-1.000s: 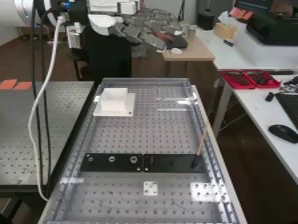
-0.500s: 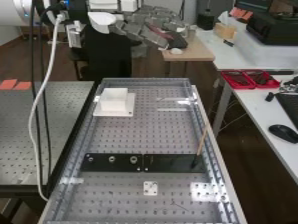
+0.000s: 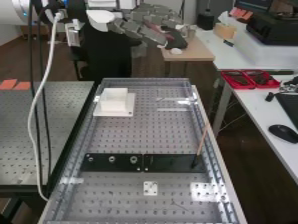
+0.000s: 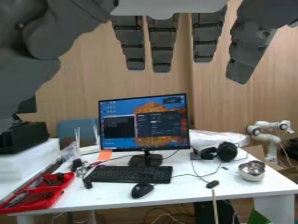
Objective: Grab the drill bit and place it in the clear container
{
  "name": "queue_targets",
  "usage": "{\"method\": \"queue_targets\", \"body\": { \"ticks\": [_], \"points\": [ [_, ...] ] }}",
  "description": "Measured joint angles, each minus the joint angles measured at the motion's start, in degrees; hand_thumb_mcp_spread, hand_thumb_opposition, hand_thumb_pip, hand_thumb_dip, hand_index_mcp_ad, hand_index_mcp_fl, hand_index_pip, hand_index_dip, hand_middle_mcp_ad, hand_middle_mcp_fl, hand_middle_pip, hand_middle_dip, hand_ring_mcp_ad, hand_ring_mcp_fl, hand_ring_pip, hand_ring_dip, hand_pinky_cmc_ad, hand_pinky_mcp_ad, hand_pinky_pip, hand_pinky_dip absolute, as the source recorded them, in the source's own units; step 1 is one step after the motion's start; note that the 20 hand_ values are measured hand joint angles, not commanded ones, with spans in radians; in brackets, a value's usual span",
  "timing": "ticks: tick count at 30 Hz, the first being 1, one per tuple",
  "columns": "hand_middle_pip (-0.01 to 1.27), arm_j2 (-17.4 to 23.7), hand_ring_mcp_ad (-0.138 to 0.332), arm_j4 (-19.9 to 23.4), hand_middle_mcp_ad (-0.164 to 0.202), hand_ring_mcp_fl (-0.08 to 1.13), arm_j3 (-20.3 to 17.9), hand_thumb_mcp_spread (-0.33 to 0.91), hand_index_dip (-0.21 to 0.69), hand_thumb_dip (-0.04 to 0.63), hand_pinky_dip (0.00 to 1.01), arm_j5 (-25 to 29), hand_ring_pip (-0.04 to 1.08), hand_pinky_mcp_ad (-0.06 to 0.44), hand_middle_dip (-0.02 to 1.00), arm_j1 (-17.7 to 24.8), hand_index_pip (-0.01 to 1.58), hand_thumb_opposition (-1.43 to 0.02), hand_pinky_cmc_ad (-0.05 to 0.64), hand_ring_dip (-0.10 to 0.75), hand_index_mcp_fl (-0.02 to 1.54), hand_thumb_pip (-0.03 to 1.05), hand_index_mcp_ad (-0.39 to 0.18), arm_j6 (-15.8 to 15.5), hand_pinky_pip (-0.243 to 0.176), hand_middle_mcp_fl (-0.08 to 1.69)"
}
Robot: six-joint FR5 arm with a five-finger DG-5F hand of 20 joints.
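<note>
Two red trays (image 3: pixel 241 87) hold several dark items (image 3: pixel 261 78)

Bench (image 3: pixel 143 132): one grey perforated top, running near to far, edged by long metal rails (image 3: pixel 75 147) left and right.
Far left: one white block (image 3: pixel 114 99), set on a flat white base (image 3: pixel 128 111).
Far right: one clear piece (image 3: pixel 172 104), beside the right rail; outline hard to make out.
Across the nearer half: two black plates, end to end. Left plate (image 3: pixel 100 166) bears three round fittings (image 3: pixel 112 159) in a row; right plate (image 3: pixel 166 164) bears, by its right end, one thin brown rod (image 3: pixel 201 142), dark-footed, leaning slightly.
Nearer, centre: one small pale plate (image 3: pixel 150 192), holed.
</note>
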Motion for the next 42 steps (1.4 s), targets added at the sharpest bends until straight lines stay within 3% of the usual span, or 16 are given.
{"method": "queue_targets", "body": {
  "ticks": [42],
  "points": [
    [0.14,0.2,0.229,1.2,0.086,0.01,-0.9,0.25,0.330,0.038,0.16,0.0,0.10,0.396,0.17,-0.7,0.05,-0.60,0.494,0.024,0.18,0.14,0.009,0.4,-0.075,0.09]
  ]
}}
